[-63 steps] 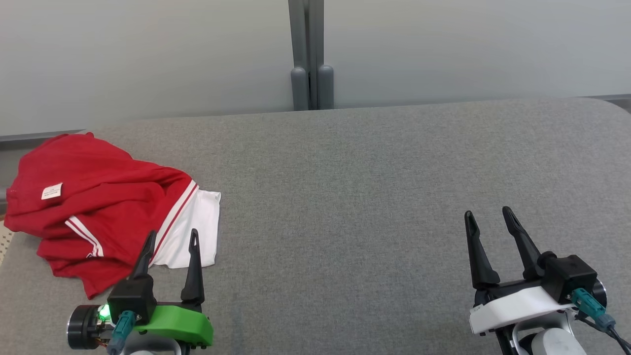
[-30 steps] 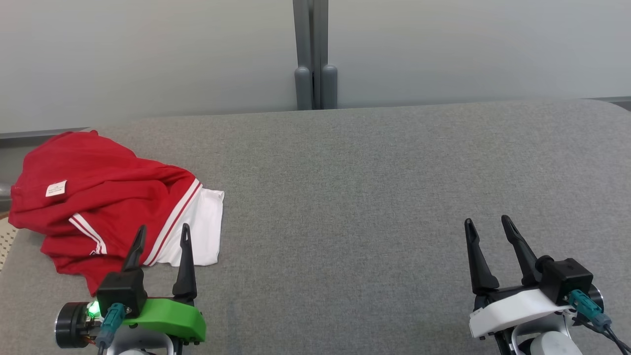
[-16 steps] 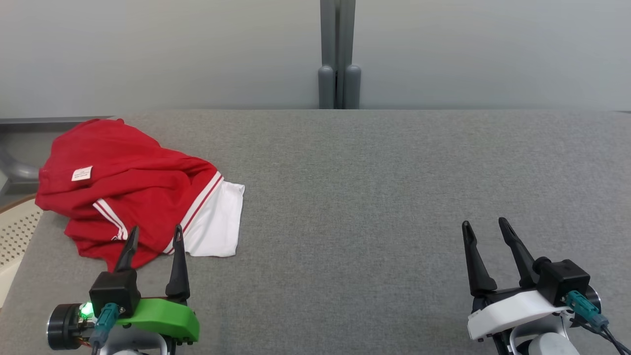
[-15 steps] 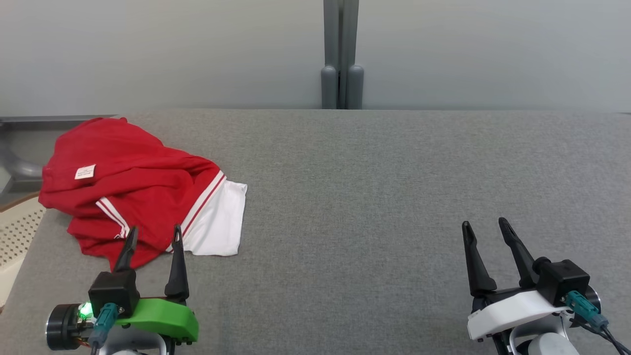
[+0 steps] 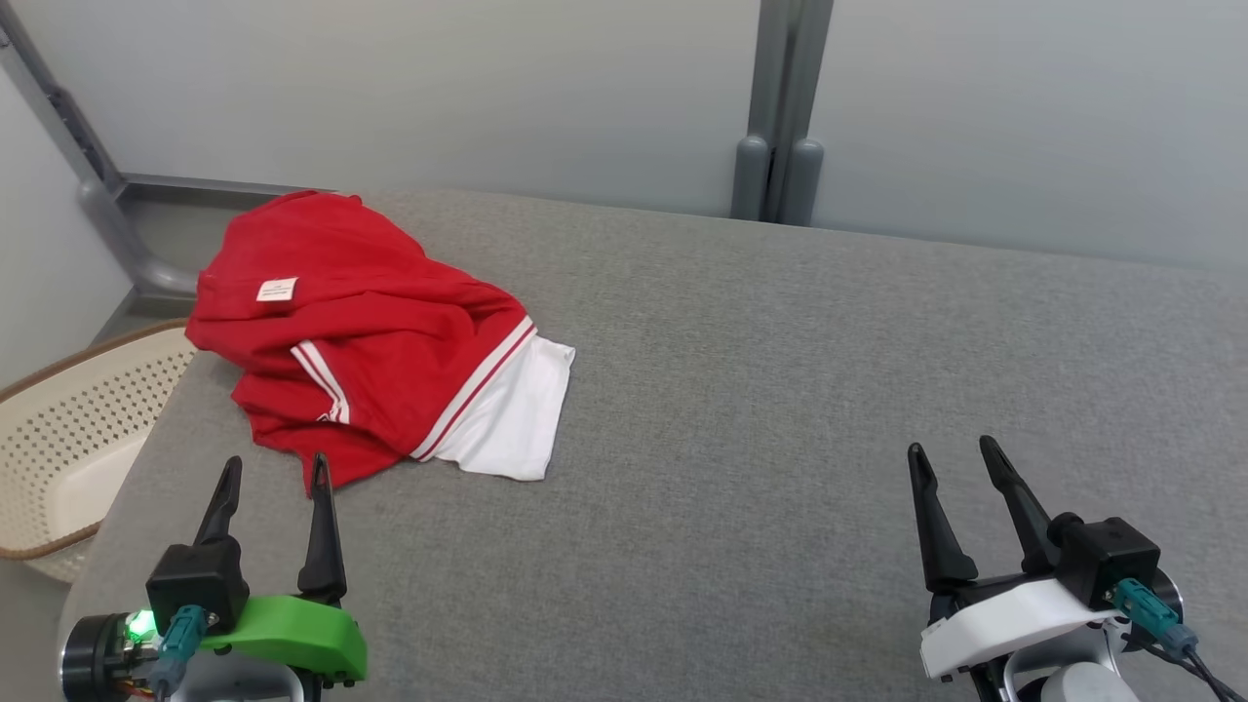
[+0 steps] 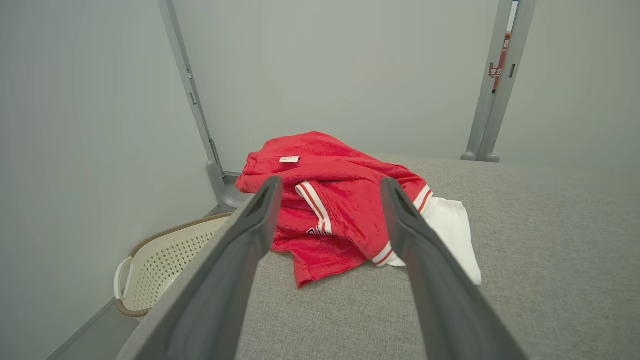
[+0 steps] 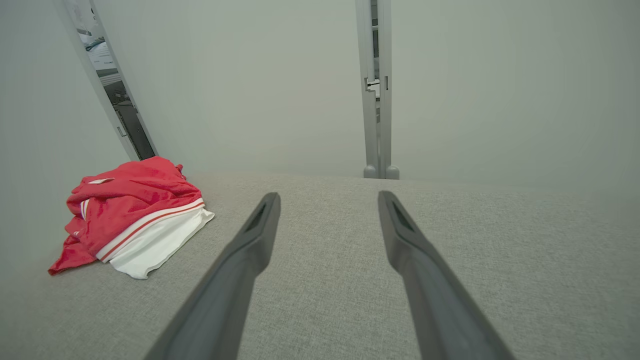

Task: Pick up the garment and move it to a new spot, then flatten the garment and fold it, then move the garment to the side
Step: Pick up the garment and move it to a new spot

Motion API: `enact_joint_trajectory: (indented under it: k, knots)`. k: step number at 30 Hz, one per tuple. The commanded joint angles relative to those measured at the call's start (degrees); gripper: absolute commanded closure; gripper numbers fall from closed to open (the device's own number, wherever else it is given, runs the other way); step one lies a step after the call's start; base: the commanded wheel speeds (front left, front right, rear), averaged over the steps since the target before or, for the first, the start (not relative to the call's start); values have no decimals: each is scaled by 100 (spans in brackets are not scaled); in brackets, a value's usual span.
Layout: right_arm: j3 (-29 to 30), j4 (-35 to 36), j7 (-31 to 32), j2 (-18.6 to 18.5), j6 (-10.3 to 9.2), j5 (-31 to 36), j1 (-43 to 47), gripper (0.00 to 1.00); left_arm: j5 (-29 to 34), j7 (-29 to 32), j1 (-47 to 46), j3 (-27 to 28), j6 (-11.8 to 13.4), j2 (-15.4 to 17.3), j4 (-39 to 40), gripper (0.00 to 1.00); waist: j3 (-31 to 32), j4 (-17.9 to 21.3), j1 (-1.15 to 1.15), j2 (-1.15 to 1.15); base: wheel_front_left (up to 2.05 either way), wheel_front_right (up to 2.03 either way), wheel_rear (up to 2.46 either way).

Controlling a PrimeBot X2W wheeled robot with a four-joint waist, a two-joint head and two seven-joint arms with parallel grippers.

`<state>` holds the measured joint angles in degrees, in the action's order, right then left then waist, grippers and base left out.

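Garment (image 5: pixel 370 331) first: it lies crumpled at the far left of the grey desk (image 5: pixel 799 390). It is a red heap with white stripes, and a white panel (image 5: pixel 507 419) spills out of it toward the middle of the desk. A small white label (image 5: pixel 277 290) shows on its upper fold. One red corner points back at me from the near side of the heap.

My left gripper (image 5: pixel 275 461) is held well above the near left of the desk. Its two dark fingers are spread well apart with nothing between them. From the head camera one fingertip lines up with that red corner, and I cannot tell whether it is above the cloth or just short of it. (From the wrist camera the heap sits framed between the two fingers, farther along the desk.)

My right gripper (image 5: pixel 951 448) is at the near right, well apart from the garment. Its fingers are parted just as wide and hold nothing, and they point across the grey fabric toward the back wall.

Past the left edge of the desk, lower down, sits a cream perforated basket (image 5: pixel 68 439) with a brown rim. The garment's far-left fold reaches the desk's edge near it. Behind the desk is a pale wall with a grey upright post (image 5: pixel 780 117).
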<state>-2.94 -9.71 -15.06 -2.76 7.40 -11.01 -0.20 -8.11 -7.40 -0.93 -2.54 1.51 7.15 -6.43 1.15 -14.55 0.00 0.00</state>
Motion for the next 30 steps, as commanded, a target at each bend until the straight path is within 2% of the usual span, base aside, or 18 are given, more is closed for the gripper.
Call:
enact_joint_trajectory:
  k: [1, 20, 30]
  knots:
    - [3, -8, -18, -22, 16, -54, 65, 0, -78, -1, 52, 12, 12, 48, -4, 0, 14, -234, 0, 0, 0, 0, 0]
    - [-22, -6, -18, -22, 16, -4, 6, 0, -223, -81, 105, 118, 123, 148, -17, 0, -93, -1201, 0, 0, 0, 0, 0]
    - [-107, -48, -18, -24, 16, -3, -61, 0, -316, -139, 125, 185, 202, 187, 6, 0, -136, -1147, 0, 0, 0, 0, 0]
